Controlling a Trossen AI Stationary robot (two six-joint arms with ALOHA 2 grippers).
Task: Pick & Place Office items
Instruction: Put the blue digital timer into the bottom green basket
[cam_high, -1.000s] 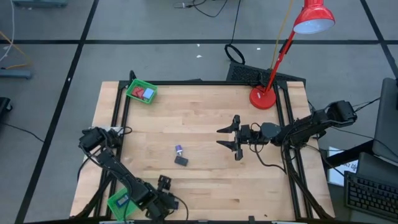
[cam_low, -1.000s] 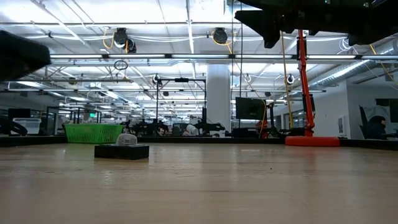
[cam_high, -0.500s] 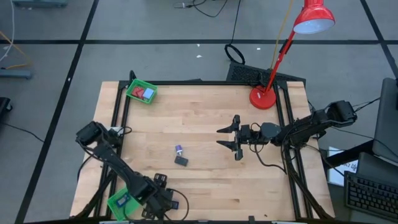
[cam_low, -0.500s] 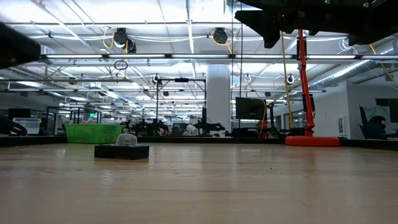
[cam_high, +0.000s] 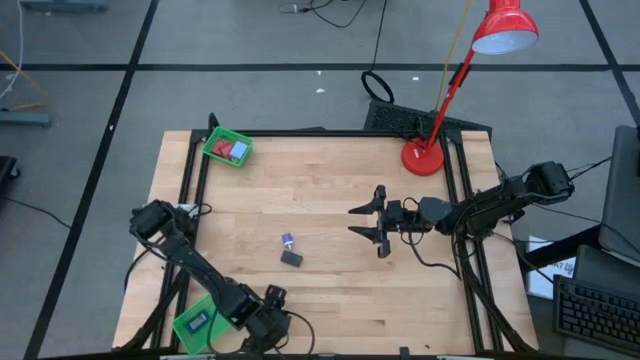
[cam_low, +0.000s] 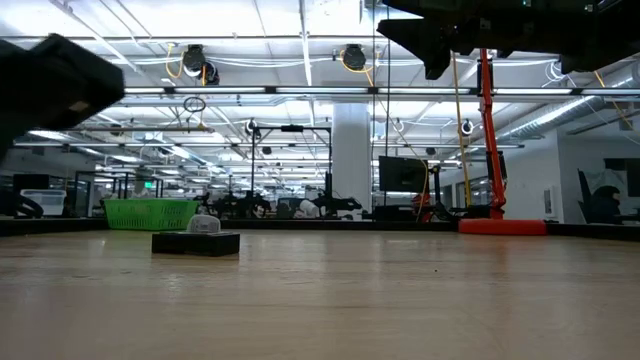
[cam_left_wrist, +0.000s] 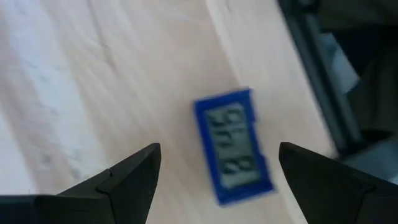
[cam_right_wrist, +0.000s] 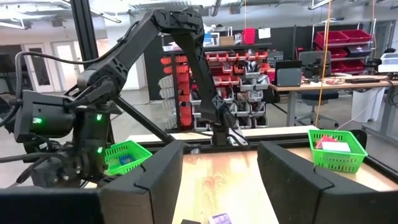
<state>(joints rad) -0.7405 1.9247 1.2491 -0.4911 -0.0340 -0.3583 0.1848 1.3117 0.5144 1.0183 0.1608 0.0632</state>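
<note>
Blue digital display comes next, I judge: left pincer (cam_high: 272, 312), spread empty, should straddle it squarely.

Grey floor (cam_high: 250, 90) with dark lines surrounds the wooden table (cam_high: 330, 180); a red desk lamp (cam_high: 470, 70) stands at two o'clock; ceiling strip lights (cam_low: 300, 45) glow; red storage bins (cam_right_wrist: 249, 68) line shelving beyond.

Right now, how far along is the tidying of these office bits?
Partly done: red and light-blue blocks lie in the far green tray, a blue piece in the near tray. Nothing is in hand: left gripper and right gripper are open, empty. A black rectangle and small blue bit lie loose on the table.
</note>
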